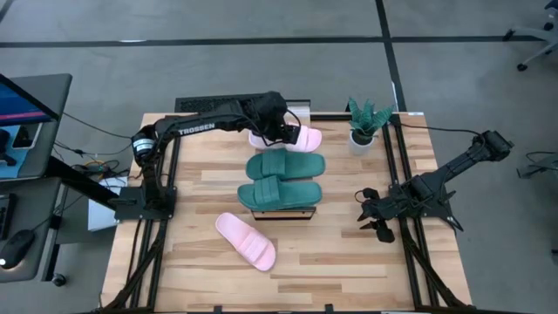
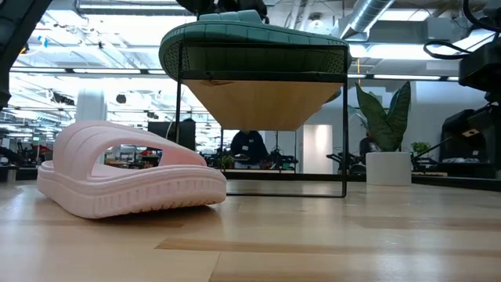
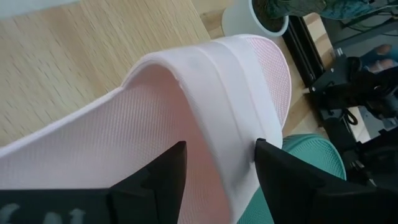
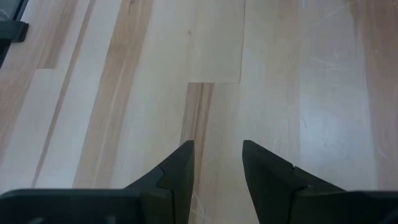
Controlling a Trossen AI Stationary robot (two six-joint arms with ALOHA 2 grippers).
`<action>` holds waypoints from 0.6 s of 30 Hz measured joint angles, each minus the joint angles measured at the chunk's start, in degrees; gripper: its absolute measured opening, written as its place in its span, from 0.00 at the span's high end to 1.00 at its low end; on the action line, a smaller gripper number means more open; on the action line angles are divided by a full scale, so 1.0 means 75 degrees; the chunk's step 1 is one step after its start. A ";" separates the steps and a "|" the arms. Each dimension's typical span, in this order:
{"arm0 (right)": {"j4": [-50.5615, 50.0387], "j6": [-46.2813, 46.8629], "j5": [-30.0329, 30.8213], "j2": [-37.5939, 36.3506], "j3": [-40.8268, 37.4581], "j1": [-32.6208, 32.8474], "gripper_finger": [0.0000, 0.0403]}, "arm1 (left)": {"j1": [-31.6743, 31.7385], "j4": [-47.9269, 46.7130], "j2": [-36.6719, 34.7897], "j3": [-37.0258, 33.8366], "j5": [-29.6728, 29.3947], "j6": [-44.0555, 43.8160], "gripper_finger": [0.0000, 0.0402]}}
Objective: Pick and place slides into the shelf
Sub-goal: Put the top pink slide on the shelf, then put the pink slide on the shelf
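Observation:
Two teal-green slides [image 1: 285, 164] [image 1: 281, 192] lie side by side on the shelf [image 1: 283, 214], a narrow rack with a black frame. In the low view its plank [image 2: 266, 102] carries a green slide [image 2: 250, 47]. My left gripper [image 1: 283, 131] reaches over the shelf's far end and is part open around the strap of a light pink slide [image 1: 301, 138]. The second pink slide [image 1: 246, 240] rests sole-down on the table near the shelf's near end. My right gripper [image 1: 375, 218] waits open, low over bare wood on the table's right [image 4: 217, 162]. My left gripper [image 3: 221, 168] is part open at the pink slide's wide strap [image 3: 230, 124], with one finger [image 3: 168, 174] on the strap's open side and the other [image 3: 280, 174] outside it. It comes from above. The slide's toe end [image 3: 267, 68] points at the plant pot; whether the slide rests on the shelf cannot be told.
A potted plant in a white pot [image 1: 362, 139] stands at the far right, close to the slide at my left gripper. Black rails [image 1: 410, 174] run along the table's left and right sides. A monitor and cables sit on a desk [image 1: 35, 131] left of the table. Bare wood lies near and right.

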 joint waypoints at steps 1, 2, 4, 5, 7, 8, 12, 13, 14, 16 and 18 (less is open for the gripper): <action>0.0000 0.0000 0.0000 0.0000 0.0000 0.0000 0.68 | 0.0021 -0.0004 0.0000 0.0000 0.0029 0.0002 0.56; 0.0000 0.0000 0.0000 0.0000 0.0000 0.0000 0.68 | 0.0042 -0.0004 0.0000 0.0000 0.0059 0.0008 0.56; 0.0000 0.0000 -0.0001 0.0000 0.0000 0.0000 0.68 | 0.0094 -0.0004 -0.0003 0.0001 0.0143 0.0057 0.56; 0.0000 0.0000 -0.0002 0.0000 0.0000 0.0000 0.68 | 0.0118 -0.0010 -0.0011 0.0001 0.0186 0.0080 0.56; 0.0000 0.0003 -0.0002 0.0000 0.0000 0.0000 0.68 | 0.0173 -0.0121 -0.0082 0.0001 0.0180 0.0158 0.56; 0.0003 0.0012 -0.0003 0.0000 0.0000 0.0000 0.68 | 0.0209 -0.0177 -0.0136 0.0001 0.0156 0.0199 0.56; 0.0015 0.0015 -0.0003 0.0000 0.0000 0.0000 0.68 | 0.0376 -0.0486 -0.0429 0.0001 0.0075 0.0412 0.56; 0.0015 0.0015 -0.0003 0.0000 0.0000 0.0000 0.68 | 0.0420 -0.0529 -0.0531 0.0001 0.0005 0.0470 0.56; 0.0015 0.0017 -0.0003 0.0000 0.0000 0.0000 0.68 | 0.0460 -0.0553 -0.0648 0.0001 -0.0051 0.0525 0.56; 0.0020 0.0023 -0.0003 0.0000 0.0000 0.0000 0.68 | 0.0510 -0.0607 -0.0892 0.0001 -0.0199 0.0702 0.56; 0.0046 0.0074 -0.0004 0.0000 0.0000 0.0000 0.68 | 0.0552 -0.0744 -0.1160 0.0001 -0.0276 0.0978 0.56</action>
